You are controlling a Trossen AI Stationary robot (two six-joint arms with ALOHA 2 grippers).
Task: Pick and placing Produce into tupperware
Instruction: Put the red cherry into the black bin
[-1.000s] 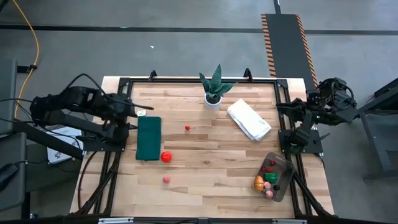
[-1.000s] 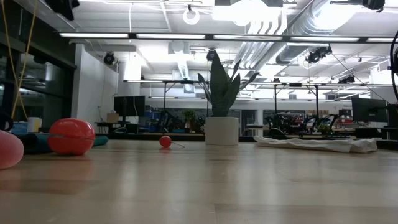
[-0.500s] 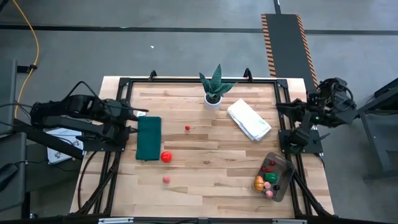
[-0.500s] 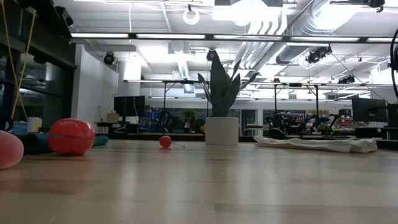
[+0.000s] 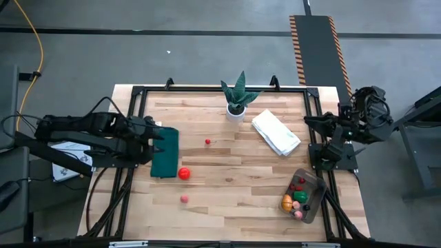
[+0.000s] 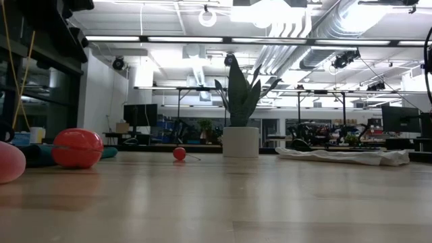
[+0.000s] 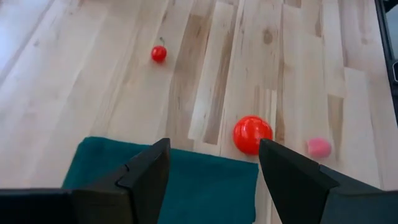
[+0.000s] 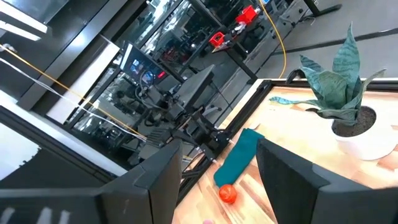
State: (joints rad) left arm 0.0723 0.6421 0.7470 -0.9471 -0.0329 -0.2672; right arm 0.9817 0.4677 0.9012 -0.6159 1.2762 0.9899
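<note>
Loose produce lies on the wooden table: a red ball [image 5: 184, 173], a small red cherry [image 5: 207, 142] and a pink ball [image 5: 185, 199]. The clear tupperware [image 5: 316, 181] sits at the near right corner with several fruits in it. My left gripper [image 5: 157, 136] hangs open over the left edge of a dark green mat [image 5: 165, 153]. In its wrist view the red ball [image 7: 252, 134], cherry [image 7: 158, 53] and pink ball [image 7: 318, 147] lie beyond the open fingers. My right gripper [image 5: 324, 122] waits open at the table's right edge, pointing level across the table.
A spiky plant in a white pot [image 5: 237, 103] stands at the far middle. A folded white cloth [image 5: 275, 133] lies to its right. A black frame [image 5: 220, 88] runs around the table edges. Bare wood lies between the mat and the tupperware.
My left gripper has sunk toward the green mat at the table's left side, its arm folding lower; its fingers stay open. The produce and the tupperware have not moved.
</note>
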